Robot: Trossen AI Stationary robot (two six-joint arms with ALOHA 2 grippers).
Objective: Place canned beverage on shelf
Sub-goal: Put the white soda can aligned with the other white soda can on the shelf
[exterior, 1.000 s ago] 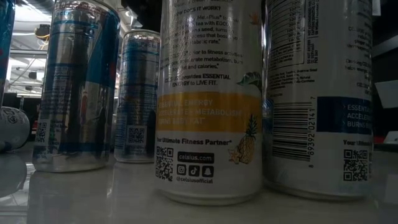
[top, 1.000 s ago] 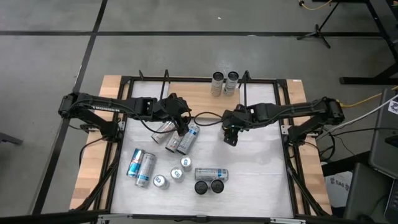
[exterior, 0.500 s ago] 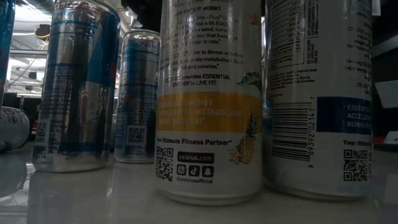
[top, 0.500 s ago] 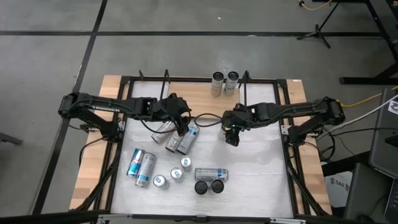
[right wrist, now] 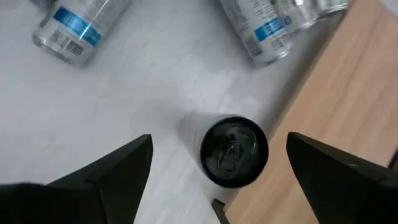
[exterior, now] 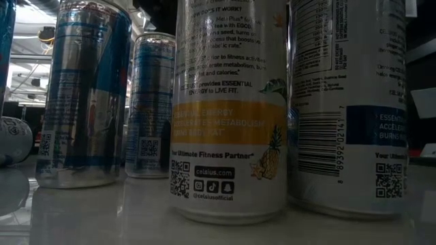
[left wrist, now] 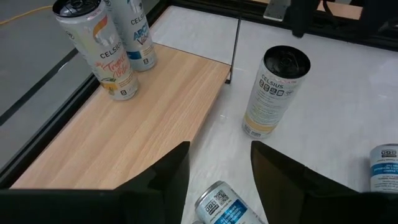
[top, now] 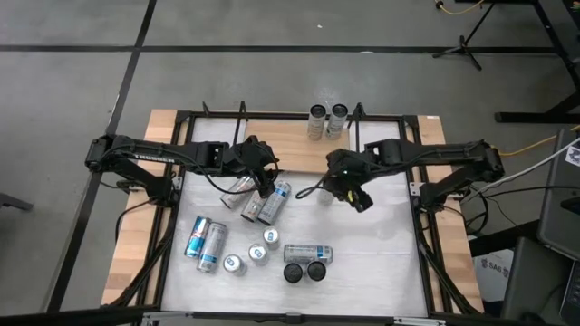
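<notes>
1. The right gripper (top: 352, 192) hangs over the middle of the white table (top: 381, 254) with its fingers (right wrist: 118, 171) spread wide and nothing between them; directly under it stands an upright black-topped can (right wrist: 234, 151), just beside the shelf's edge.
2. In the left wrist view the same can (left wrist: 274, 91) stands alone on the white top, close to the shelf's (left wrist: 124, 130) corner and its thin black rod.
3. The shelf (top: 281, 131) lies along the table's far side. Two cans (top: 326, 121) already stand upright on it, side by side.
4. The left gripper (top: 265, 187) hangs high over lying silver cans (top: 261, 206) left of centre. Its fingers (left wrist: 163, 180) are partly parted; a lying blue-labelled can (left wrist: 225, 205) shows between them, but it is not gripped.
5. Nearer the front edge lie and stand more cans: a lying pair (top: 205, 243), three small upright ones (top: 257, 253), a lying one (top: 308, 254) and two black-topped ones (top: 304, 271).
6. The low view is filled by upright cans (exterior: 231, 109), blocking both arms.
</notes>
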